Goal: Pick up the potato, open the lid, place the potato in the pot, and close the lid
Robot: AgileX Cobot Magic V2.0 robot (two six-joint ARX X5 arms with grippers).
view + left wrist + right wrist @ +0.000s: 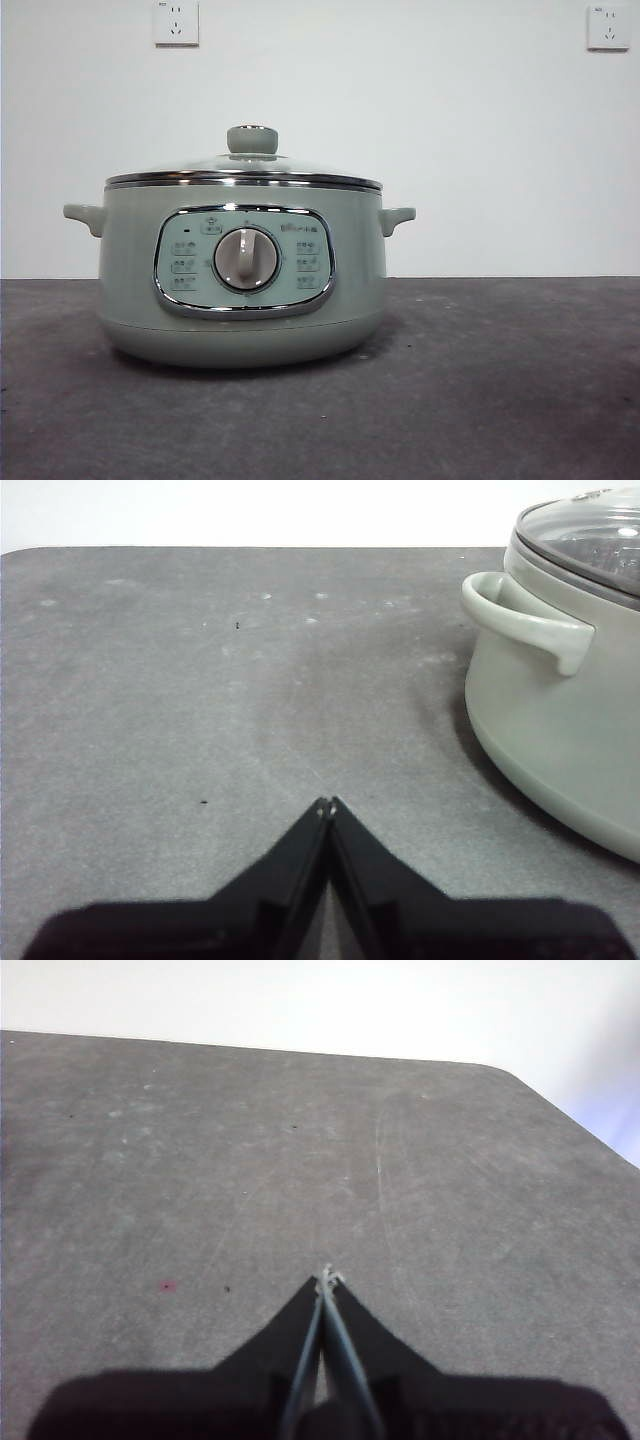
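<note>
Pot (240, 300): round, sage-green, glass-lidded

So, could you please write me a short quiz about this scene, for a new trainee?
1. True or false: the lid sits on the pot.
2. Which is in view? A) the potato B) two wall sockets C) a plate
3. Fill in: the left gripper and right gripper are both ____, holding nothing.

Key:
1. True; the lid covers the pot.
2. B; no potato shows in any view.
3. Shut; each hangs over the bare grey table, the left one beside the pot's handle.
</note>
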